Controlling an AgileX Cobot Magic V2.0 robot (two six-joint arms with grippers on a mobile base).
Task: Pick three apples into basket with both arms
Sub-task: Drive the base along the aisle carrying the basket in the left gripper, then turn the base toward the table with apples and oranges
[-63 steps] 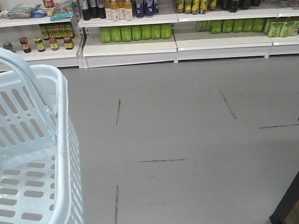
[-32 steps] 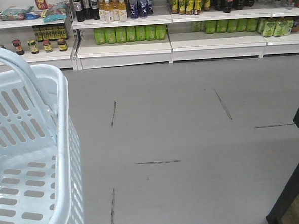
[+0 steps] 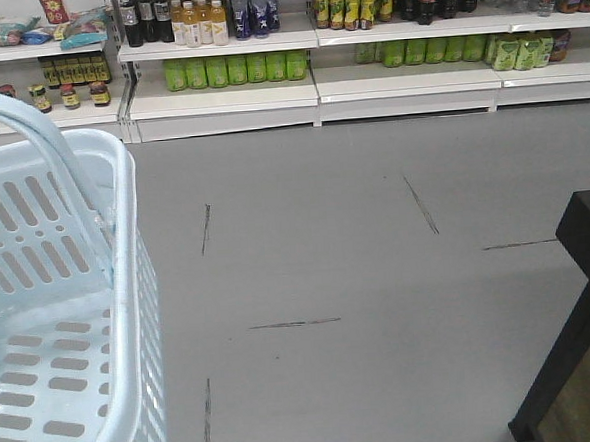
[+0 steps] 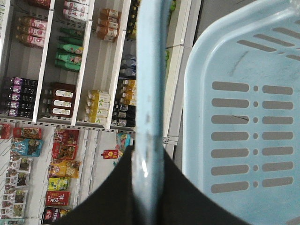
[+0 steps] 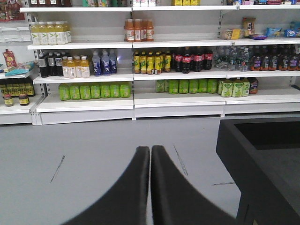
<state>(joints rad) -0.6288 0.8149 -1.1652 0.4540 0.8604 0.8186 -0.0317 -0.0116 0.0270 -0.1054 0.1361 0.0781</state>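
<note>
Both grippers closed: left gripper [image 4: 146, 161] on basket [image 4: 243, 117] handle, right gripper [image 5: 150, 154] empty beside black table [image 5: 262, 159].

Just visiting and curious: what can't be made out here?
No apples in any view.
Floor of the basket: front view, cut by left and bottom edges.
Inside of the dark bin: front and right wrist views, cut by right edge.
Body of the left gripper: left wrist view, below frame.
The bottle labels: too small.

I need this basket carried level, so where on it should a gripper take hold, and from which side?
Its hoop handle, near the arch's top, coming square to the bar: it is narrow and rises clear above the basket, so jaws can close across it. The left gripper straddles it.
</note>
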